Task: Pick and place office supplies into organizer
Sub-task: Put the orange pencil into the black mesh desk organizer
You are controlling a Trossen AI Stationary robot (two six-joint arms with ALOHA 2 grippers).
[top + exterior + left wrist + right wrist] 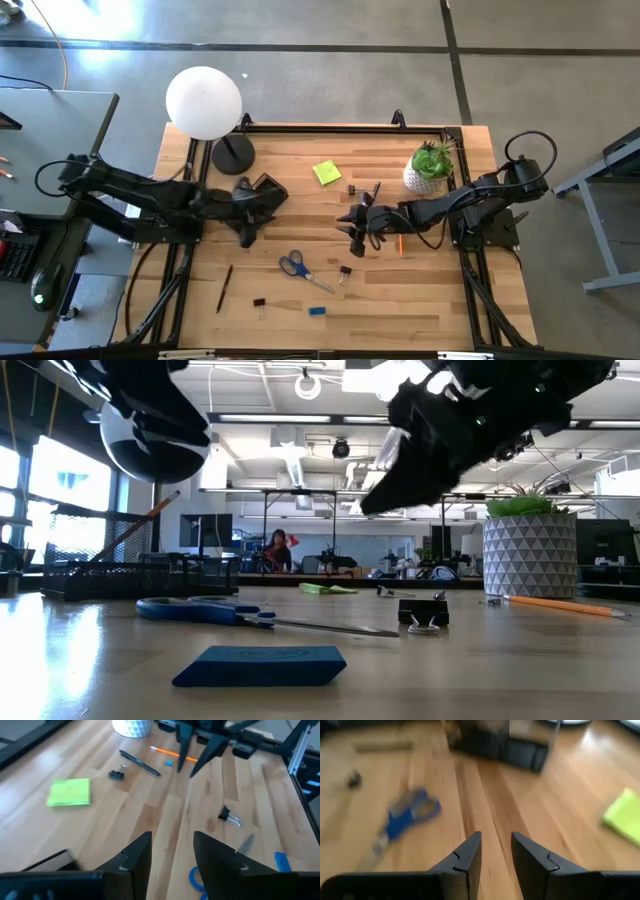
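The black organizer [264,189] stands left of the table's middle, and an orange pencil [150,520] leans out of it. My left gripper [248,234] hangs open just on its near side, above bare wood. My right gripper [355,238] is open too and hovers over the middle of the table, right of the blue-handled scissors [293,265]. A yellow sticky-note pad [326,172], an orange pencil [399,243], a dark pen [225,288], black binder clips [345,270] [258,302] and a blue eraser [317,311] lie flat on the wood.
A white globe lamp [204,102] on a round black base [233,155] stands at the far left. A potted green plant [432,168] is at the far right, beside my right arm. Another pen [140,762] and clip [116,774] lie near the plant. Bare wood shows between the two grippers.
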